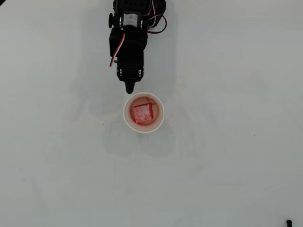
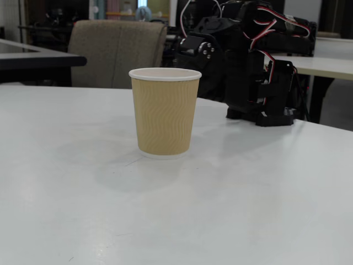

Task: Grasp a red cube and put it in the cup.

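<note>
The red cube (image 1: 143, 113) lies inside the cup (image 1: 128, 118), speckled and tilted, seen from above in the overhead view. In the fixed view the cup (image 2: 165, 113) is a tan ribbed paper cup with a white rim, and the cube is hidden by its wall. My black gripper (image 1: 129, 88) is shut, its tip just above the cup's upper rim in the overhead view, holding nothing. In the fixed view the gripper's tip is hidden behind the cup; only the arm (image 2: 242, 49) shows behind it.
The white table (image 1: 227, 156) stretches around the cup. The arm's base (image 2: 270, 110) stands behind the cup to the right in the fixed view. A chair back (image 2: 116, 49) and other tables lie beyond the table's far edge.
</note>
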Tool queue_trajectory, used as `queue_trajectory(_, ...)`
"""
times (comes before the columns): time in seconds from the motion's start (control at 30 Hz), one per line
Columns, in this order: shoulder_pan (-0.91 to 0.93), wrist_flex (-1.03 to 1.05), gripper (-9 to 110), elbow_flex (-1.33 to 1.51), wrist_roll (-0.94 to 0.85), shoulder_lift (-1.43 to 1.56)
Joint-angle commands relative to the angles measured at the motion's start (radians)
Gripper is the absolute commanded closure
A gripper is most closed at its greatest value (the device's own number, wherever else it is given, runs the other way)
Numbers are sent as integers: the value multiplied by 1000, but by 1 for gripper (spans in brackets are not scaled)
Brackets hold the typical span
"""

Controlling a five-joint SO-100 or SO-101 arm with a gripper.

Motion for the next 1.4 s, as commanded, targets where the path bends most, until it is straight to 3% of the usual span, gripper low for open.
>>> queue_trajectory(0.0,-17,11,101,-5,-3,11)
queue_trajectory(1.37,-87,-40,101,126,3,12)
